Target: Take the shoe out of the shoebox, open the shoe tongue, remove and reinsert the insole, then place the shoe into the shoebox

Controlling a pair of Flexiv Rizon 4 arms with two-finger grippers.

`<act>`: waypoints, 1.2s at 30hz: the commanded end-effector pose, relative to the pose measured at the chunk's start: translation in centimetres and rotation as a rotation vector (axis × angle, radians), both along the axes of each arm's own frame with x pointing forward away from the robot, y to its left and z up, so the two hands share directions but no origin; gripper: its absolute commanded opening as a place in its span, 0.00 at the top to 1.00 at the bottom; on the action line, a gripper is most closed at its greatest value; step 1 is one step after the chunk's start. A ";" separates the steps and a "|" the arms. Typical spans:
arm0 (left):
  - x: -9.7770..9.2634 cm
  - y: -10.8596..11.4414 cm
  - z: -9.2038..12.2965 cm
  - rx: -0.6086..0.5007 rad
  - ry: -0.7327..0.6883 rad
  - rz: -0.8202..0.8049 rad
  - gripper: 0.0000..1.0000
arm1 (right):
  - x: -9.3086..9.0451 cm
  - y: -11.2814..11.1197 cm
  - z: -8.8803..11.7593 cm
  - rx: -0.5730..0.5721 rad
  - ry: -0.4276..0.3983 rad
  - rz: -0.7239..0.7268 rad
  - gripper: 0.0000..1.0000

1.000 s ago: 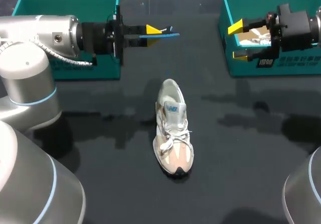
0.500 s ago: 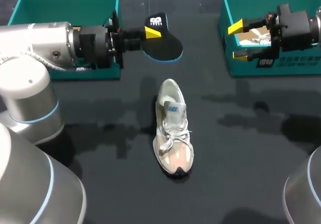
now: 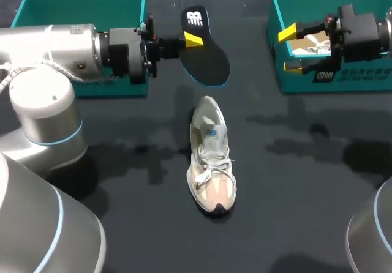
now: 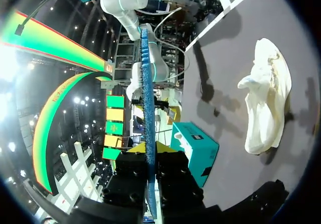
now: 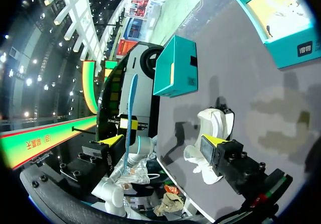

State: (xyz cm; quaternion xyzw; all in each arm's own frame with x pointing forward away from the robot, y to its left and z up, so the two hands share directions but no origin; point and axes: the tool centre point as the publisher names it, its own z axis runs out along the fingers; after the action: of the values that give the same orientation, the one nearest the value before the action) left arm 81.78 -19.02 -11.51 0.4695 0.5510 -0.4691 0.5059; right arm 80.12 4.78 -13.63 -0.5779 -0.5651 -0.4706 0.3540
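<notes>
Left gripper (image 3: 192, 40): fingers closed narrowly on the insole (image 3: 206, 54), one on each face, gripping near its heel end; the left wrist view shows the insole edge-on, pinched between the two yellow tips. The insole has a black top, a white mark at the heel and a blue rim. It is held in the air and tilted so that its black face looks upward, just beside the near right corner of the left shoebox (image 3: 79, 2) and beyond the heel of the shoe (image 3: 211, 157). Right gripper (image 3: 290, 51): fingers spread wide, holding nothing, touching nothing that can be made out; it hangs over the near left corner of the right shoebox (image 3: 343, 80). That teal box is open-topped, with pale filling inside. Shoe: white and grey with a pinkish toe, upright on its sole near the middle of the table (image 3: 306, 193), toe toward the robot, heel toward the far side, laces in, tongue standing up. Table: black, glossy, showing dim reflections. The left shoebox is teal and open-topped, at the far left. The shoe stands well apart from both boxes and from both grippers, roughly between them.
</notes>
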 end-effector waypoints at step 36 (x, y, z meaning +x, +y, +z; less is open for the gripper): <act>4.2 -5.8 -3.6 0.036 -0.096 0.038 1.00 | 0.7 4.8 -1.3 0.047 -0.030 0.060 0.00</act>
State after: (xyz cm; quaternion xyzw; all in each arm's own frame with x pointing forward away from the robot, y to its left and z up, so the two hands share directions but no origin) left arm 85.99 -24.40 -15.03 0.4909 0.5424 -0.4285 0.5303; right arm 80.72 8.90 -14.64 -0.5458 -0.5774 -0.4783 0.3741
